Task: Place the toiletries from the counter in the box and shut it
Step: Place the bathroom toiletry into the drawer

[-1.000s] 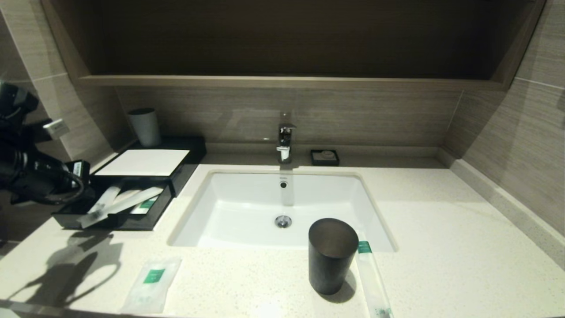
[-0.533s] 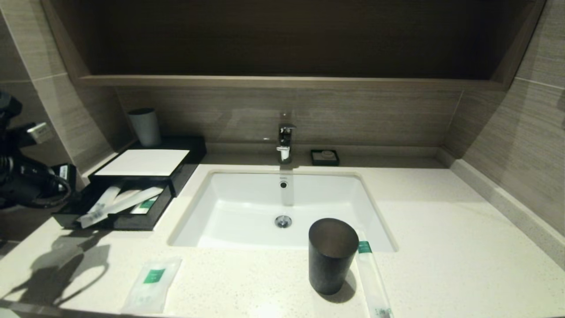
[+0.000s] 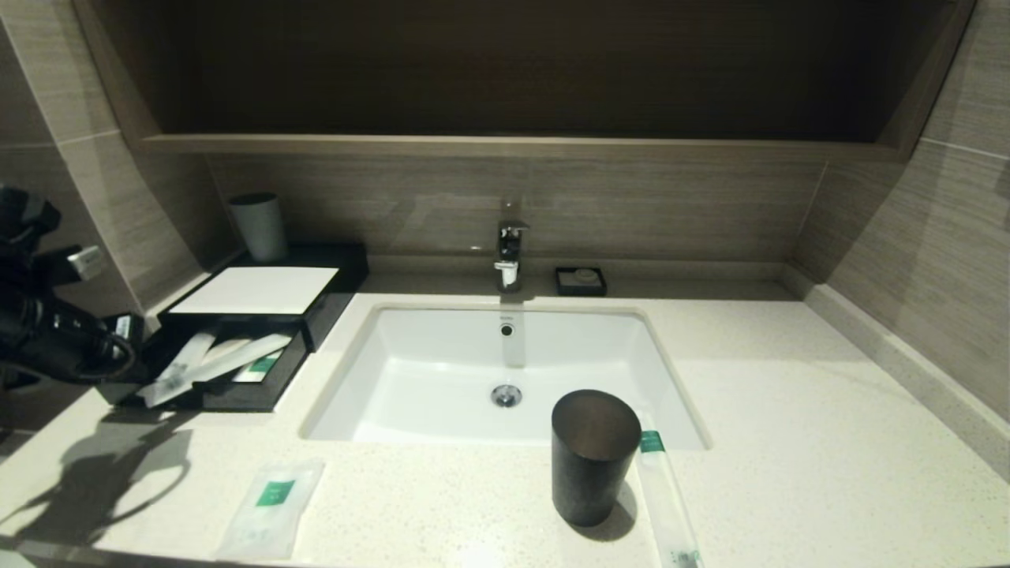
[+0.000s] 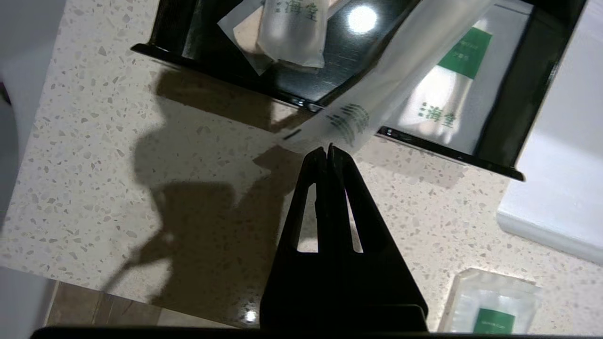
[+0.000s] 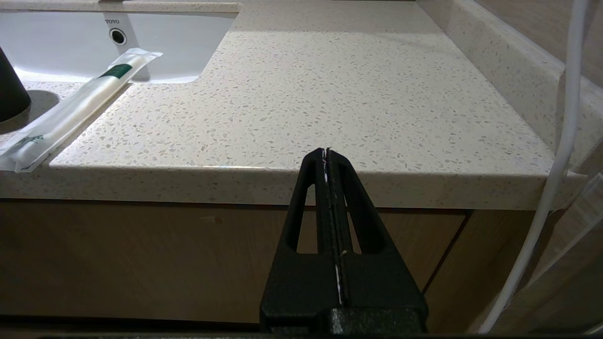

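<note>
Left hand (image 4: 328, 149), clenched empty, has swung back toward the box (image 3: 237, 371).

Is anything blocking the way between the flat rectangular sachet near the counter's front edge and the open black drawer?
Nothing visible does. The flat rectangular sachet lies on bare cream speckled counter in front of the open black drawer. One long translucent sachet overhangs the drawer's front rim.

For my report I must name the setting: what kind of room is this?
Most likely a hotel bathroom: a stone counter holds a white sink with a chrome faucet, and sealed toiletry sachets lie beside a black amenity box.
</note>
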